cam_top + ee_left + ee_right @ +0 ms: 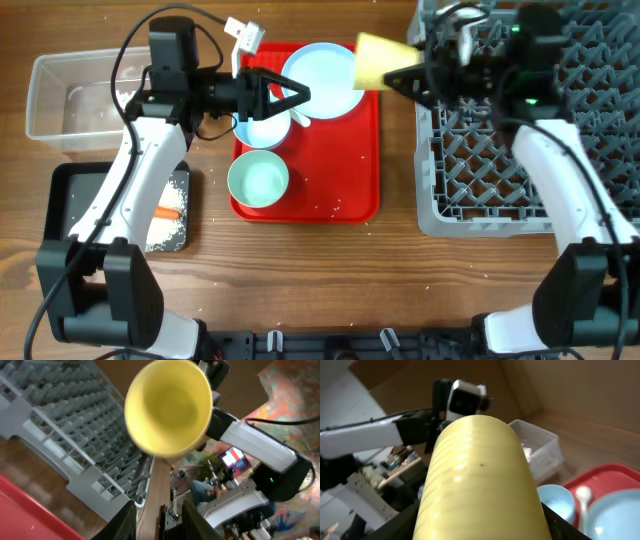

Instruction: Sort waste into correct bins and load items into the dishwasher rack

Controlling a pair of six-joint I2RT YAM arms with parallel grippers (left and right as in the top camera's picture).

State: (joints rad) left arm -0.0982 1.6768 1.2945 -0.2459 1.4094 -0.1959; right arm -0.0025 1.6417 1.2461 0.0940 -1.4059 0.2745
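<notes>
- We see the right arm's fingers (402,76) closed around a small yellow cup (377,61). They hold it on its side in the air, above the gap between the red tray (355,190) and the left edge of the grey dishwasher rack (520,150).
- From the left wrist, we look straight into the cup's open mouth, which faces left. From the right wrist, its ribbed side fills the view between the two dark fingers.
- The left arm's fingers (295,96) hover partly open and empty over the far left part of the red tray, above a pale-blue bowl (262,130).
- A round pale-blue plate (322,80) lies at the far end of the tray, and a second pale-blue bowl (258,180) stands upright nearer us.
- We make out a small white plastic piece (582,494) between the far bowl and the plate.
- On the counter (400,285) to the left, a black tray (75,200) holds a heap of white rice grains (165,232) and an orange carrot (168,213).
- A clear plastic tub (50,100) sits just beyond the black tray. We cannot tell what the pale bits in it are.
- A few stray grains dot the red tray and the counter.
</notes>
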